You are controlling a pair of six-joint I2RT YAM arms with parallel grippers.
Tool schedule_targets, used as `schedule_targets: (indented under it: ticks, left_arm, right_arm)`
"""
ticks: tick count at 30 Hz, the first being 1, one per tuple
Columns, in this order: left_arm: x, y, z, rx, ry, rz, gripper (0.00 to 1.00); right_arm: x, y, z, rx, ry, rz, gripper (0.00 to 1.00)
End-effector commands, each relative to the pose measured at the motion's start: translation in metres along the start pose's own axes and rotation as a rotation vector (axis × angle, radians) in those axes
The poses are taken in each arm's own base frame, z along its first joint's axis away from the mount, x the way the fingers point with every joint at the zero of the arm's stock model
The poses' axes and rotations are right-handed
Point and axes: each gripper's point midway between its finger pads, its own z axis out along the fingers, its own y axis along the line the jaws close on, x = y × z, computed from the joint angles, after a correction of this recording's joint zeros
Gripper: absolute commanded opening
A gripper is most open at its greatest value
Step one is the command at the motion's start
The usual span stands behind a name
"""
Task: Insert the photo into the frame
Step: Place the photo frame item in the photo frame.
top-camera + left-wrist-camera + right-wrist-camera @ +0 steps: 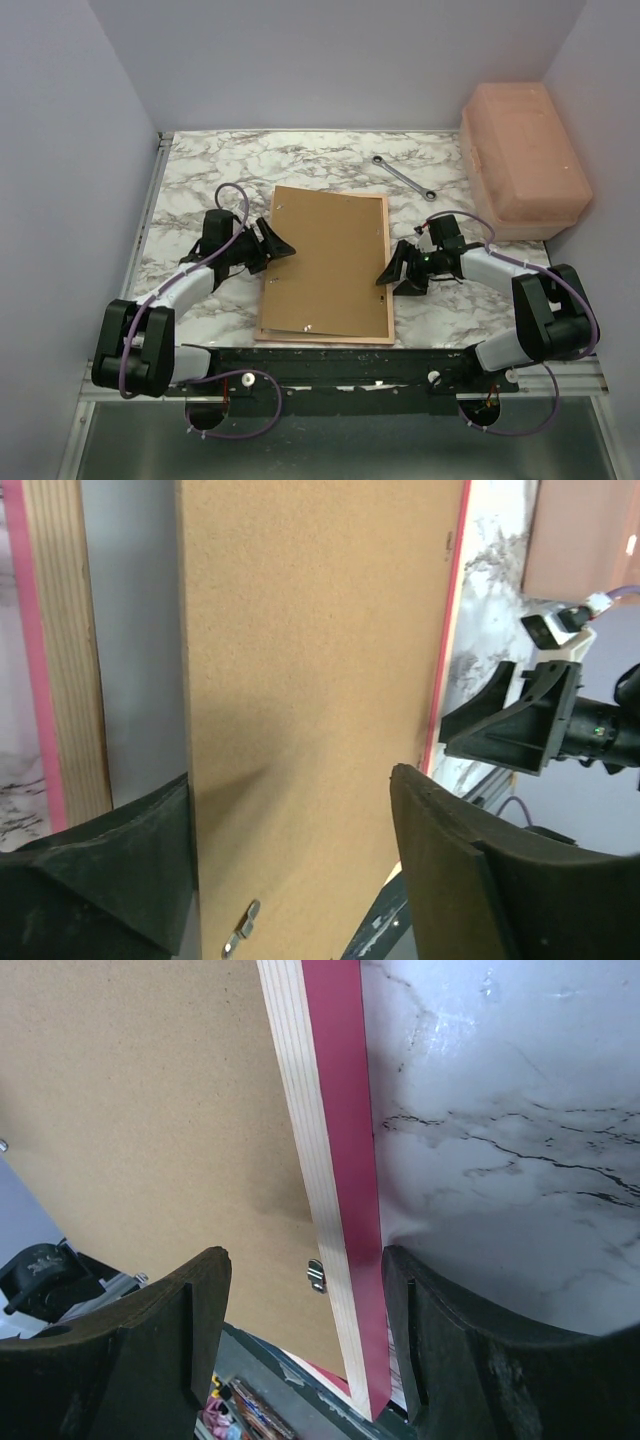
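The frame (320, 340) lies face down on the marble table, its pink edge showing along the right and near sides. The brown fibreboard backing panel (325, 260) lies on its reverse and covers the opening. The photo is hidden. My left gripper (268, 248) is open at the panel's left edge; in its wrist view the panel (310, 680) runs between the fingers (470, 880), with the frame's wood rail (70, 660) and a grey strip beside it. My right gripper (395, 272) is open astride the frame's right rail (335, 1160), which is against its right finger (470, 1350).
A metal wrench (403, 178) lies on the table behind the frame. A large salmon-pink box (525, 160) stands at the back right against the wall. Small metal clips (315, 1275) sit on the panel near the rails. White walls enclose the table.
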Motion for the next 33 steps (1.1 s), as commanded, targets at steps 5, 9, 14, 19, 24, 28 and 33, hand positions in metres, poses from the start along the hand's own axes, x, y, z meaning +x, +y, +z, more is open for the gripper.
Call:
schedule_targets:
  ticks: [5,9,14,19,24,28,33]
  left_arm:
    - [-0.002,0.010,-0.011,-0.212,-0.007,0.124,0.75]
    - [-0.002,0.012,-0.010,-0.280,0.006,0.167,0.76]
    - [-0.004,0.016,-0.010,-0.382,0.017,0.223,0.77]
    - [-0.007,0.025,-0.016,-0.539,0.002,0.299,0.81]
    - [-0.008,0.031,-0.030,-0.671,-0.028,0.362,0.84]
    - [-0.004,0.036,-0.043,-0.707,-0.044,0.366,0.84]
    - [0.007,0.036,-0.045,-0.656,-0.035,0.348,0.90]
  right_arm:
    - [-0.002,-0.012,0.001,0.059,0.008,-0.019,0.69]
    - [-0.003,-0.013,-0.002,0.079,-0.006,-0.023,0.69]
    - [-0.002,-0.015,-0.011,0.107,-0.035,-0.031,0.69]
    - [-0.001,-0.018,-0.016,0.132,-0.051,-0.045,0.73]
    - [-0.001,-0.019,-0.016,0.129,-0.055,-0.052,0.79]
    - [-0.004,-0.016,-0.009,0.098,-0.051,-0.052,0.81]
    - [-0.007,-0.012,-0.002,0.081,-0.032,-0.054,0.82]
